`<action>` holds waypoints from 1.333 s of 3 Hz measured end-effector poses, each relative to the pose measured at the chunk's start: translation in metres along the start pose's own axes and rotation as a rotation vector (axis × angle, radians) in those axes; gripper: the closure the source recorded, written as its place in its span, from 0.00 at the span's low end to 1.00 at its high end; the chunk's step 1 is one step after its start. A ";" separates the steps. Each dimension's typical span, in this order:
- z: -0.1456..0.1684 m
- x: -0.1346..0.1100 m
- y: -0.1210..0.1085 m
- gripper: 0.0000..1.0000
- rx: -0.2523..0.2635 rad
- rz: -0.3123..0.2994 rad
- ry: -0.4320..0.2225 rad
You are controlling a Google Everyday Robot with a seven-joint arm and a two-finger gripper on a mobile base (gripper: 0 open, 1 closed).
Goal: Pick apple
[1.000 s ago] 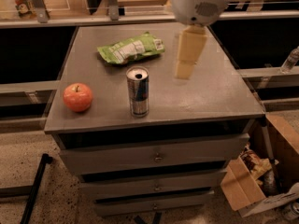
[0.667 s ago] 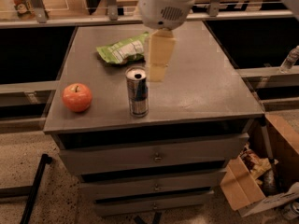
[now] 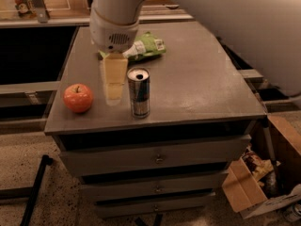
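Observation:
The apple (image 3: 78,98) is small, round and orange-red with a short dark stem, and sits near the front left corner of the grey cabinet top (image 3: 197,84). My gripper (image 3: 113,84) hangs from the white wrist above the cabinet top, its pale yellow fingers pointing down between the apple and the drink can (image 3: 139,92). It is to the right of the apple and apart from it, holding nothing that I can see.
A green snack bag (image 3: 146,49) lies at the back of the top, partly behind my wrist. The cabinet has drawers below. A cardboard box (image 3: 249,180) with clutter stands on the floor at the right. Shelving runs behind.
My gripper has moved left and toward the front, from above the snack bag's right side to just left of the can, closer to the apple. The objects have not moved.

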State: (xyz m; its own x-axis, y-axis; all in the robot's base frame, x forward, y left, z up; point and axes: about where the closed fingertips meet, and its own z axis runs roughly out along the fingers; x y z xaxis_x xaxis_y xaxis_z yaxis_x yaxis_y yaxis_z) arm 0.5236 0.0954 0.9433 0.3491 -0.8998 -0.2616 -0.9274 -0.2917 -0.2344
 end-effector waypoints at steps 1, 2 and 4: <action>0.033 -0.025 -0.013 0.00 -0.034 -0.011 -0.015; 0.033 -0.024 -0.014 0.00 -0.024 -0.005 -0.012; 0.048 -0.018 -0.013 0.00 0.036 0.037 -0.029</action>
State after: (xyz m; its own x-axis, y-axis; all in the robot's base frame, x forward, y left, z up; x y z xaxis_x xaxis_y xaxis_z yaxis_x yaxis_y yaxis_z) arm 0.5358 0.1309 0.9063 0.3192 -0.8996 -0.2979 -0.9344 -0.2464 -0.2571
